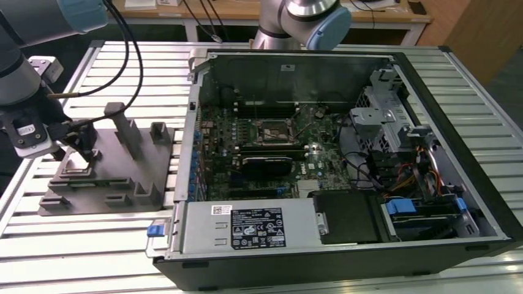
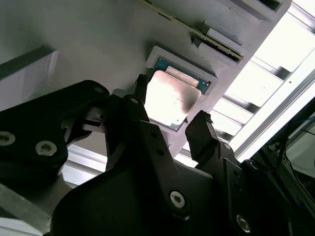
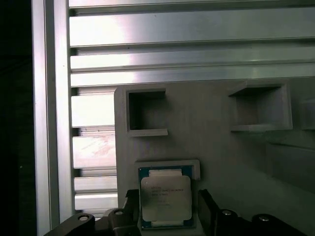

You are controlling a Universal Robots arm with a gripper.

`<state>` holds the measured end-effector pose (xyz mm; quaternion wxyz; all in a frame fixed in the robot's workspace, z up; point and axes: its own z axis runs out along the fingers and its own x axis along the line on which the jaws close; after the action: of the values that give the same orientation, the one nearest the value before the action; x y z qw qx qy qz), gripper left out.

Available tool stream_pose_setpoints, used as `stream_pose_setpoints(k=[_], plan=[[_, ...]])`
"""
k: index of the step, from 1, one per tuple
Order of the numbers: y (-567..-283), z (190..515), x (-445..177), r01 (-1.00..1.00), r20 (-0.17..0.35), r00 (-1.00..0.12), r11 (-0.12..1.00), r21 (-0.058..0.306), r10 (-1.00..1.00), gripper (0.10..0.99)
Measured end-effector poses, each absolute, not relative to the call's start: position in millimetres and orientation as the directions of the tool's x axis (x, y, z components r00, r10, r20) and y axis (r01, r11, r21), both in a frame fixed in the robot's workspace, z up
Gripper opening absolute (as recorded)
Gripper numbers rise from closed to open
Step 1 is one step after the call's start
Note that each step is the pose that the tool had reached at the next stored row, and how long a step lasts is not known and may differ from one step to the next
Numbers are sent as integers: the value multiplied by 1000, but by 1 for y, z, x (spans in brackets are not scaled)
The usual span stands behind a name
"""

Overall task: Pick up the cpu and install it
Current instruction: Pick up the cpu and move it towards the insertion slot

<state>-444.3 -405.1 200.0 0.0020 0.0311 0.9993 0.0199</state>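
On the grey fixture (image 1: 114, 176) beside the computer case (image 1: 245, 269) — tool (image 2: 170, 105) open astride the cpu (image 3: 166, 199), ungripped.

Black hand (image 2: 170, 104), grey blue-capped arm (image 1: 18, 70)

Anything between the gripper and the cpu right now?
Nothing visible. The cpu lies bare in its recess on the grey fixture. The gripper sits right over it, open, with a finger on either side in both wrist views.

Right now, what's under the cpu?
The cpu lies in a shallow framed pocket of the grey fixture, with the claw straddling it. The pocket floor beneath is covered by the chip.
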Motion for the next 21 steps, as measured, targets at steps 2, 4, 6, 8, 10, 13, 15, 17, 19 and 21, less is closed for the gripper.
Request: stream_pose_setpoints(k=[2, 4, 6, 8, 10, 13, 15, 17, 19, 21], plan=[[-405, 200, -444, 62, -3, -998, 997, 40, 62, 604], [-405, 200, -444, 61, -3, -998, 997, 40, 61, 604], [-405, 199, -444, 47, -3, -999, 998, 40, 47, 604], [-405, 198, -444, 27, -3, -1000, 999, 40, 28, 604], [-405, 197, -444, 19, -3, -1000, 999, 40, 19, 604], [-405, 194, -444, 13, -3, -1000, 999, 40, 13, 604], [-405, 192, -444, 13, -3, -1000, 999, 40, 13, 604], [-405, 191, -444, 13, -3, -1000, 999, 40, 13, 604], [-405, 190, -444, 13, -3, -1000, 999, 40, 13, 604], [-405, 188, -444, 13, -3, -1000, 999, 40, 13, 604]])
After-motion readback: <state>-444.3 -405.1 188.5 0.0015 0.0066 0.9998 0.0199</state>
